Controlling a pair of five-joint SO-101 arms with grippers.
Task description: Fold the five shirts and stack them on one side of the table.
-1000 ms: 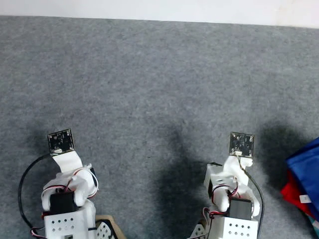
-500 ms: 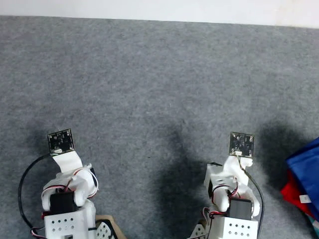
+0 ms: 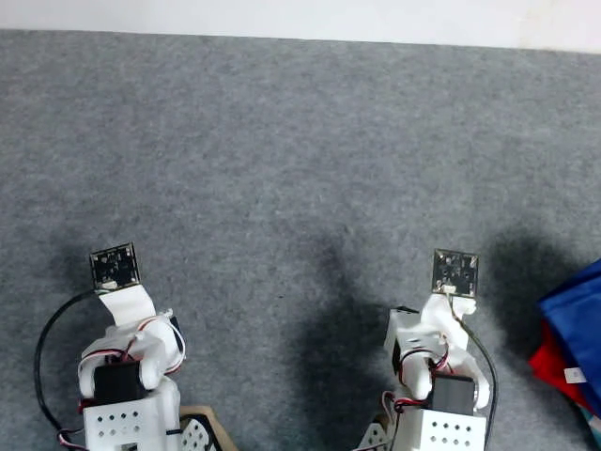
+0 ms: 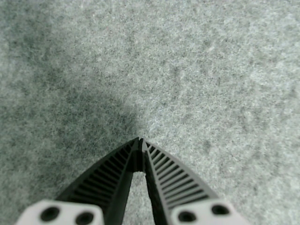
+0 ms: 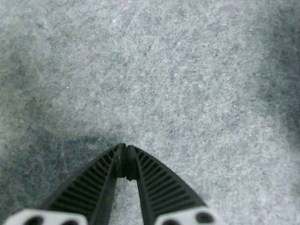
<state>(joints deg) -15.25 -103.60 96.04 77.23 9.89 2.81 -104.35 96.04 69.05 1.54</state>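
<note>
Nothing moved; ribbed left pincer [image 4: 139, 140], right pincer [image 5: 124, 146] each pinched tight above felt [image 3: 282, 141].

Between the left arm [image 3: 127, 376] and the right arm [image 3: 437, 376], and ahead of both to its far edge, the grey worktop [image 3: 300, 141] lies flat and open for passage, while a heap of shirts [image 3: 571, 329], blue over red, blocks the right edge near the right arm.

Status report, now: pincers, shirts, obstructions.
Left pincer shut, empty. Right pincer shut, empty. Shirts piled beside right arm at edge of table, blue over red. No obstruction seen.
</note>
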